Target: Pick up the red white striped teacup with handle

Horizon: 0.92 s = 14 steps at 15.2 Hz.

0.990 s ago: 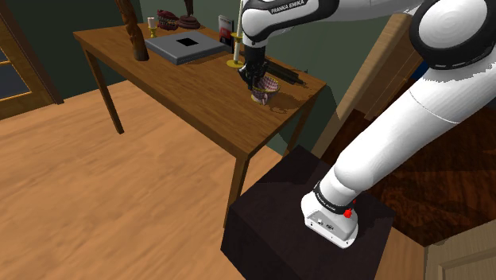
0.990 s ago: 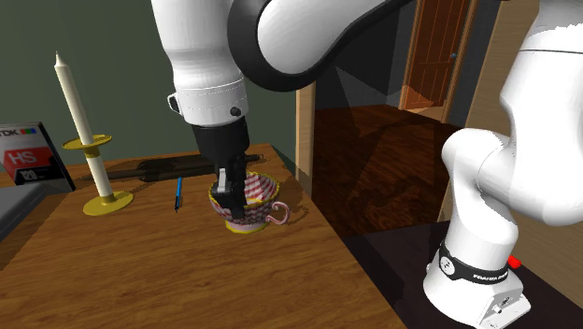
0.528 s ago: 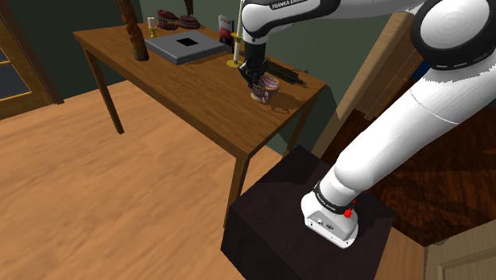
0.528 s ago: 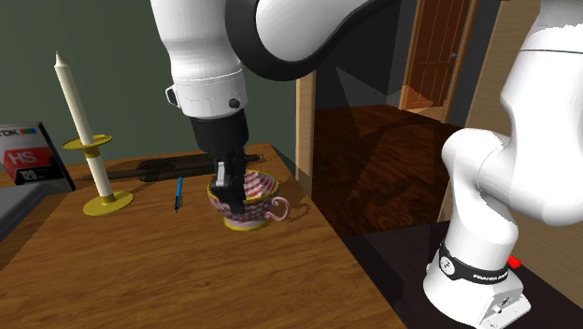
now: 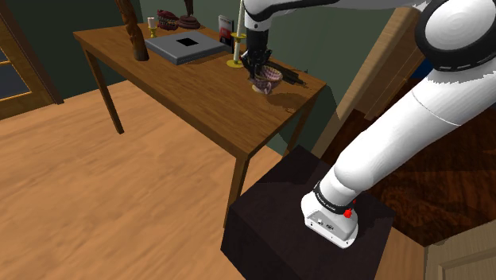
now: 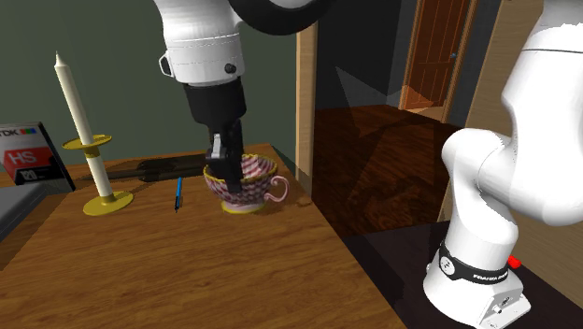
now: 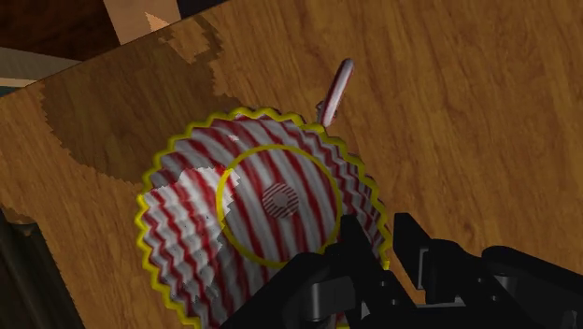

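The red-and-white striped teacup [image 6: 250,180] has a wavy yellow rim and a handle pointing toward the second exterior view's right. It hangs just above the wooden table [image 6: 187,276], near the table's end. My black gripper [image 6: 224,166] comes down from above and is shut on the cup's rim, one finger inside the bowl and one outside. In the wrist view the fingers clasp the rim of the teacup [image 7: 248,215] at the gripper [image 7: 378,241], with the handle on the far side. From the shoulder view the teacup [image 5: 270,80] hangs under the gripper [image 5: 260,70].
A white candle in a yellow holder [image 6: 92,154], a blue pen [image 6: 177,193] and a long black object [image 6: 173,168] lie behind the cup. A video cassette [image 6: 28,159] stands further back. A grey flat box [image 5: 187,45] lies mid-table. The table edge is close beside the cup.
The gripper has risen with the teacup, which came up off the table and now sits more level. It also shifted slightly toward the candle.
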Each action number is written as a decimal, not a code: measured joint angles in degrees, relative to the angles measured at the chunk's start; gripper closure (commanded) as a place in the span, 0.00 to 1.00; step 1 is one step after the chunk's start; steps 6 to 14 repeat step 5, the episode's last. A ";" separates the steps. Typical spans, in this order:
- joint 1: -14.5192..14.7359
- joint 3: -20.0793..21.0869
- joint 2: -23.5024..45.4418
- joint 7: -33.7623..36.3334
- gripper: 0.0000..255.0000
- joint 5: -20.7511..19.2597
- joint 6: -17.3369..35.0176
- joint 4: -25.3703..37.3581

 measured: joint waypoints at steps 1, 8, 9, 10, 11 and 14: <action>-0.01 -0.01 -0.27 -0.11 1.00 0.01 -0.86 0.59; 0.02 0.03 -0.52 -0.34 1.00 0.08 -3.60 3.10; 0.02 0.03 -0.52 -0.34 1.00 0.08 -3.60 3.10; 0.02 0.03 -0.52 -0.34 1.00 0.08 -3.60 3.10; 0.02 0.03 -0.52 -0.34 1.00 0.08 -3.60 3.10; 0.02 0.03 -0.52 -0.34 1.00 0.08 -3.60 3.10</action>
